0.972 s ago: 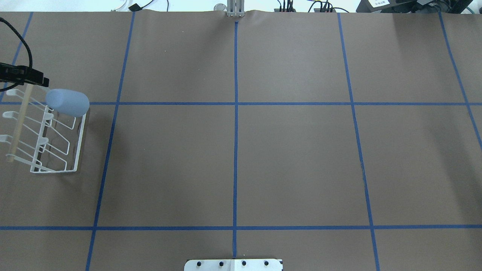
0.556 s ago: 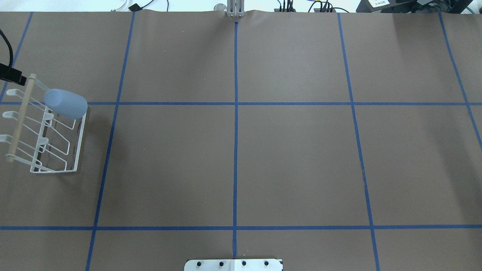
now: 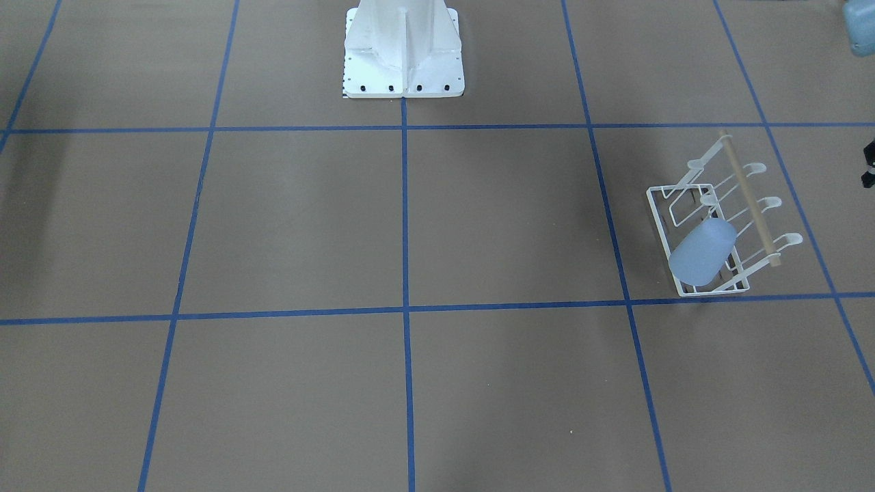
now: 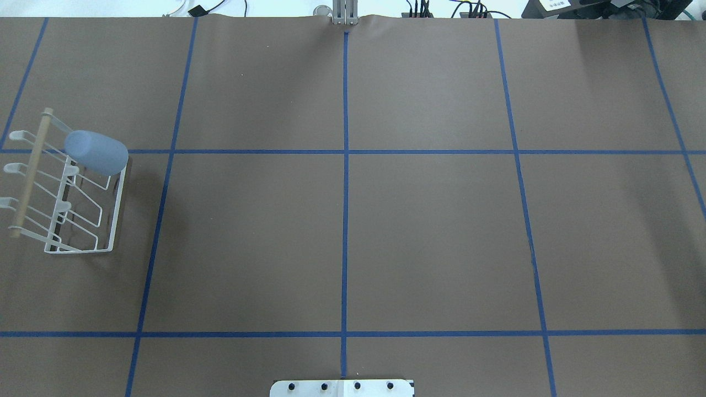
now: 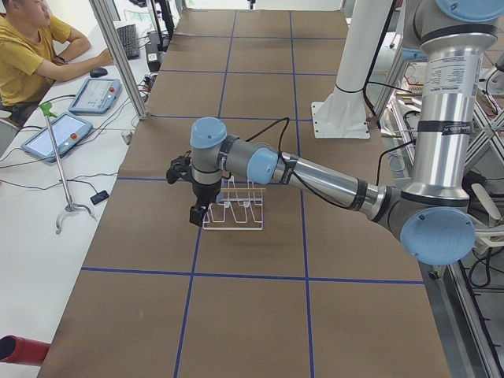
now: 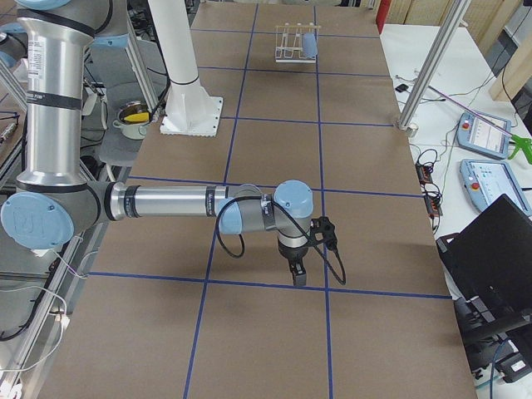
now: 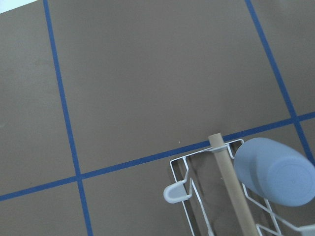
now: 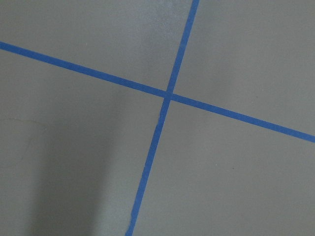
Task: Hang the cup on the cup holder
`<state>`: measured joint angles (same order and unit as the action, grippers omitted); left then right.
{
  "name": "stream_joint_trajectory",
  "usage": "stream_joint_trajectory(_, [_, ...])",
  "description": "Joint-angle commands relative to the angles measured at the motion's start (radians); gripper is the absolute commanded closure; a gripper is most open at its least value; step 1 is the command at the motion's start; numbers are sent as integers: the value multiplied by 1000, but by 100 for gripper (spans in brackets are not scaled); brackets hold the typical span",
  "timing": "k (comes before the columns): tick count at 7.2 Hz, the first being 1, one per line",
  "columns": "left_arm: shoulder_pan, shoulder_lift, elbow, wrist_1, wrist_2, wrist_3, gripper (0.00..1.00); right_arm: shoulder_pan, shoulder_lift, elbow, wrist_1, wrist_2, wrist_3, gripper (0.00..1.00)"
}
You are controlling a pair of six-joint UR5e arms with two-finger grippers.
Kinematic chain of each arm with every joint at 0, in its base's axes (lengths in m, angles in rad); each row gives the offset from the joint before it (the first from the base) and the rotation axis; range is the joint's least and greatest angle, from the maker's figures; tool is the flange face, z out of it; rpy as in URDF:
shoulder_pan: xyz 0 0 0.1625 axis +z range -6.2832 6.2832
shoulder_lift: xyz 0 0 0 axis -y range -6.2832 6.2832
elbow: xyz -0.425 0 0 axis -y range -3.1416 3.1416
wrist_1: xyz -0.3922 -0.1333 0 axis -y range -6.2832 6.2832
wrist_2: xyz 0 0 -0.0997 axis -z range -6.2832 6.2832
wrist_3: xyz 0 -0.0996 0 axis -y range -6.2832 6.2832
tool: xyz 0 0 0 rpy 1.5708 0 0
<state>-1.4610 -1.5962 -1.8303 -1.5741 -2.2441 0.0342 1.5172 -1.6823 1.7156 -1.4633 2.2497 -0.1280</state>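
Observation:
The light blue cup (image 4: 96,153) hangs upside down and tilted on a prong at the far end of the white wire cup holder (image 4: 32,168), at the table's left side. They also show in the front view, the cup (image 3: 703,251) on the cup holder (image 3: 752,205), and in the left wrist view, the cup (image 7: 275,169) beside the wooden rod (image 7: 229,177). My left gripper (image 5: 195,214) hangs just beside the cup holder (image 5: 236,216), apart from the cup; I cannot tell its state. My right gripper (image 6: 298,274) hovers over bare table far from the cup holder (image 6: 287,37); I cannot tell its state.
The robot's white base plate (image 4: 342,387) sits at the near middle edge of the table. Blue tape lines grid the brown table. An operator (image 5: 31,47) sits past the table's far edge with teach pendants (image 5: 55,134) beside him.
The left arm's dark end has pulled away to the left, out of the overhead view. The cup stays on the prong, settled slightly lower and to the left.

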Motion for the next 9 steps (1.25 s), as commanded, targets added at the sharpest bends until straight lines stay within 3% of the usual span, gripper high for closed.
stream_joint_trajectory(1, [-96,63,55,-4,-16,145,1,9,-4,-7,-3,-5,-2,0])
stream_joint_trajectory(4, [-137,110,49,-27,-52,127,1,20,41,4,-31,7,60,0])
stream_joint_trajectory(6, [-142,125,19,-47,-51,83,1,35,94,27,-145,11,59,0])
stream_joint_trajectory(9, [-140,159,-18,-58,-42,87,1,38,89,47,-160,10,60,0])
